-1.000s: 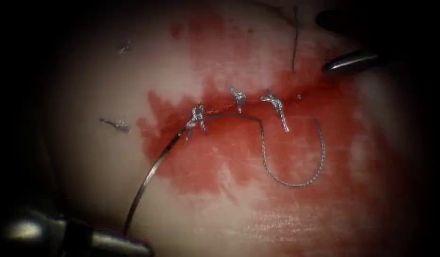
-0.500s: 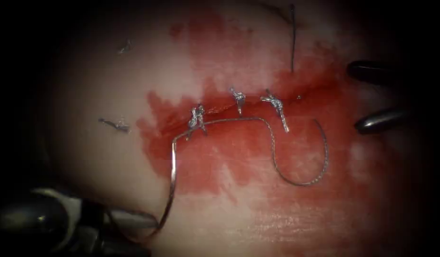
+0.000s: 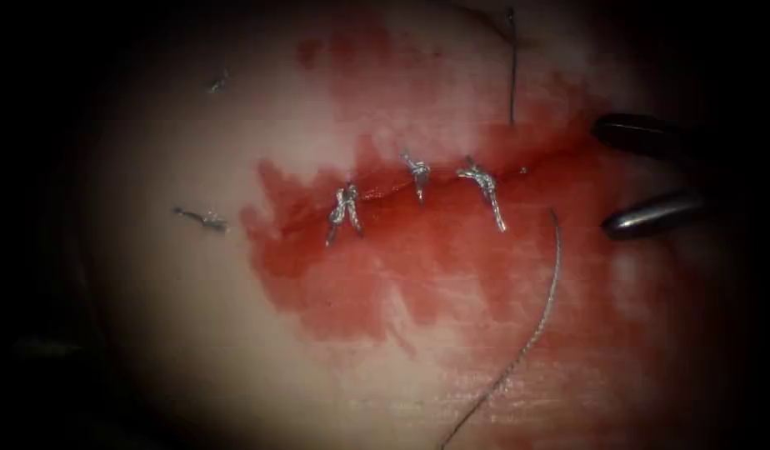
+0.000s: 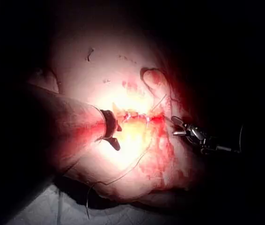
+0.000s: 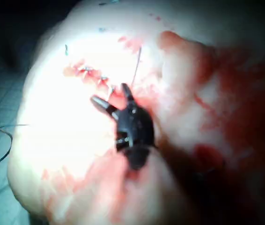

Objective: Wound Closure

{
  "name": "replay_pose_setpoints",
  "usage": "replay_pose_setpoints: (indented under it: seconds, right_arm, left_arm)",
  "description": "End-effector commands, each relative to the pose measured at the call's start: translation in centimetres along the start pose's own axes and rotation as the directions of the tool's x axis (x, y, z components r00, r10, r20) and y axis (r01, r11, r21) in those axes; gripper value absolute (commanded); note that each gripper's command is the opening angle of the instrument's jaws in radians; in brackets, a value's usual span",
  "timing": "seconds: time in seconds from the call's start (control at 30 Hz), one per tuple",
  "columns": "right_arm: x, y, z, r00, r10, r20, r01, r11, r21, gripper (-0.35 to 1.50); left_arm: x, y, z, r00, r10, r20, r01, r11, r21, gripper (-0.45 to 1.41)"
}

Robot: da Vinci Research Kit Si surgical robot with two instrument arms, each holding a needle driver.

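Three tied knots (image 3: 417, 173) sit along the cut in the tissue (image 3: 193, 333), amid red fluid (image 3: 385, 267). A thread (image 3: 545, 308) runs from right of the right knot down to the picture's lower edge. My right tool (image 3: 602, 177) hovers at the cut's right end, jaws open and holding nothing; it shows again in its own wrist view (image 5: 109, 93) and in the left wrist view (image 4: 174, 126). My left tool (image 4: 117, 136) is out of the endoscope view at lower left with its jaws apart and nothing seen between them. I cannot make out the needle.
A dark thread (image 3: 512, 67) rises from just above the cut's right part. Two cut ends of thread (image 3: 203, 219) lie on the pale tissue at left. A thin curved strand (image 5: 3, 145) lies off the tissue on the cloth.
The left tool let go and left the endoscope view at lower left. The looped thread by the left knot slid away and now hangs straighter. The right tool dropped to the cut's right end.
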Motion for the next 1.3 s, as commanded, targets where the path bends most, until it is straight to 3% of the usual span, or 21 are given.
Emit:
replay_pose_setpoints:
  seconds: [0.03,0.13,0.2,0.33,0.43,0.47,0.6,0.7,0.9,0.93,1.1,1.3]
  right_arm:
    - [-0.04,-0.01,0.10,1.000,-0.001,0.000,0.001,1.000,0.002,1.40]
    - [-0.04,-0.02,0.11,1.000,-0.001,0.003,0.001,1.000,0.002,1.40]
    - [-0.04,-0.02,0.11,1.000,-0.001,0.003,0.001,1.000,0.002,1.40]
    - [-0.06,-0.03,0.12,1.000,-0.003,0.003,0.003,1.000,0.001,1.40]
    - [-0.09,-0.07,0.17,1.000,-0.006,0.011,0.006,1.000,-0.002,1.40]
    - [-0.09,-0.07,0.17,1.000,-0.006,0.011,0.006,1.000,-0.002,1.40]
    - [-0.10,-0.08,0.20,1.000,-0.007,0.011,0.008,1.000,-0.005,1.40]
    - [-0.10,-0.08,0.20,1.000,-0.008,0.010,0.008,1.000,-0.003,1.40]
    - [-0.11,-0.10,0.21,1.000,-0.009,0.010,0.009,1.000,-0.004,1.40]
    - [-0.11,-0.10,0.21,1.000,-0.009,0.010,0.009,1.000,-0.004,1.40]
    - [-0.11,-0.10,0.23,1.000,-0.009,0.010,0.009,1.000,-0.005,1.40]
    - [-0.11,-0.10,0.23,1.000,-0.009,0.010,0.009,1.000,-0.006,1.40]
  left_arm:
    - [0.04,-0.10,0.05,1.000,0.002,0.006,-0.002,1.000,0.028,0.78]
    - [0.09,-0.17,0.14,1.000,-0.015,0.019,0.013,0.994,0.105,0.73]
    - [0.08,-0.16,0.46,0.999,-0.037,0.023,0.032,0.986,0.164,0.72]
    - [-0.03,-0.06,1.05,0.997,-0.079,0.001,0.077,0.979,0.187,0.74]
    - [-0.12,-0.13,1.69,0.995,-0.099,-0.022,0.101,0.949,0.298,0.74]
    - [-0.12,-0.13,1.69,0.995,-0.099,-0.022,0.101,0.949,0.298,0.74]
    - [-0.21,-0.23,2.15,0.990,-0.092,-0.110,0.129,0.903,0.410,0.71]
    - [-0.28,-0.20,2.33,0.989,-0.090,-0.119,0.135,0.882,0.451,0.71]
    - [-0.49,-0.13,2.64,0.986,-0.094,-0.134,0.155,0.797,0.583,0.74]
    - [-0.54,-0.15,2.66,0.985,-0.097,-0.144,0.167,0.757,0.632,0.72]
    - [-0.66,-0.22,2.81,0.981,-0.069,-0.181,0.179,0.683,0.708,0.70]
    - [-0.69,-0.26,3.01,0.987,-0.036,-0.155,0.140,0.655,0.742,0.68]
